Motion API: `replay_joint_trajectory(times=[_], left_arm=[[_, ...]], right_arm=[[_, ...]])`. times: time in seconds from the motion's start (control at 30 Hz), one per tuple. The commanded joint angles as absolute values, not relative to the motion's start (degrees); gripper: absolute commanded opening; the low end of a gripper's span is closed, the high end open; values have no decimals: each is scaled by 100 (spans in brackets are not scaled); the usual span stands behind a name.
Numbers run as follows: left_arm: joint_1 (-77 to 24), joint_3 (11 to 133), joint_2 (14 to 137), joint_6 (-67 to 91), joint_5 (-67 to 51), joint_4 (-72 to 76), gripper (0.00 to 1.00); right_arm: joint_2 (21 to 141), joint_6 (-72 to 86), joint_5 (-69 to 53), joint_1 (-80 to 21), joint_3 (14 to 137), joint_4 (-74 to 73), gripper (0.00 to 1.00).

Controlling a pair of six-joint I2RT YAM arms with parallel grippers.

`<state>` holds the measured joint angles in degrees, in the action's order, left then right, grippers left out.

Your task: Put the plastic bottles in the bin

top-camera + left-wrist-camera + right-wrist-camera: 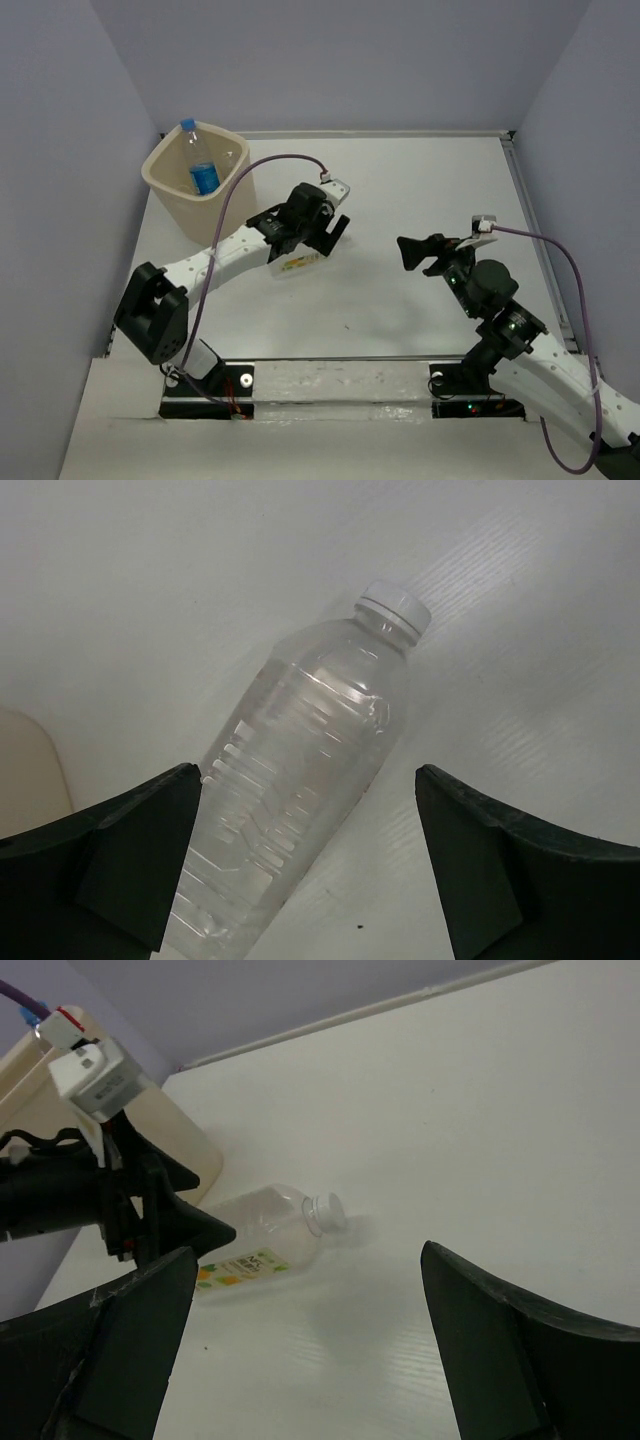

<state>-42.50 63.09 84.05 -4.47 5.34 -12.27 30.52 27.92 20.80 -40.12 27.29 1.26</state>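
While hanging open over the squarish bottle (298, 264), bring the left tool (322, 232) straight down, one finger to each side of the clear body. From the left wrist: lying on its side on the worktop (400, 180), between the spread fingers (130, 850) and touched by neither, white cap (395, 605) pointing away. Better to close across the broad middle than at the tapering neck, where the smooth plastic would likely slip out. Squeeze lightly, judging the wall to be thin and easy to crush. Make sure of a firm hold before lifting. Then raise well above the rim of the bin (160, 190), standing near, beyond and to the left in the far corner. Carry across and let go only when over the opening, not over the rim.

Leave the right tool (418, 250) where it is: spread wide, holding nothing, well apart on the right side and out of the path.

Counted in view:
- Three plastic bottles: the squarish one with the white-yellow-green label on the worktop, a blue-capped bottle (201, 165) upright inside the bin, and another clear one partly showing to its right.
- One bin.
- Two tools, both open.

No bottles beyond these three to be seen in any view.
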Motion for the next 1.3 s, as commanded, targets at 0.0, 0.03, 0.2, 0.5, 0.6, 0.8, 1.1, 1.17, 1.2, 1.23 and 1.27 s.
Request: replay_joint_trajectory(times=[0.0, 0.03, 0.2, 0.5, 0.6, 0.8, 1.1, 1.17, 1.2, 1.23, 1.27], left_arm=[[-4210, 6653, 8928, -869, 739, -1450, 99], [-4210, 6671, 9008, -914, 651, -1502, 99], [-4070, 6504, 9062, -958, 624, -1283, 99], [-3806, 6592, 9465, -993, 195, -1301, 99], [-3806, 6574, 9668, -1020, 26, -1327, 99], [-3674, 6618, 9966, -958, -440, -1415, 99], [-3762, 6618, 10415, -747, -879, -1468, 99], [-3771, 6557, 10433, -677, -923, -1450, 99], [-3771, 6548, 10450, -659, -932, -1441, 99], [-3779, 6539, 10468, -650, -914, -1441, 99], [-3779, 6539, 10459, -633, -844, -1441, 99]], right_arm=[[2795, 2874, 2092, -3981, 2663, -307, 98], [2769, 2883, 2066, -3981, 2672, -325, 98], [2865, 2883, 1829, -3981, 2654, -369, 99], [2918, 2909, 1644, -3981, 2628, -352, 99], [2848, 2892, 1635, -3981, 2663, -360, 99], [2856, 2874, 1600, -3981, 2690, -396, 99], [2847, 2839, 1608, -3981, 2733, -439, 99], [2848, 2821, 1600, -3981, 2786, -448, 99], [2856, 2830, 1600, -3981, 2804, -457, 99], [2839, 2821, 1591, -3981, 2821, -466, 99], [2813, 2830, 1582, -3981, 2839, -483, 99]])
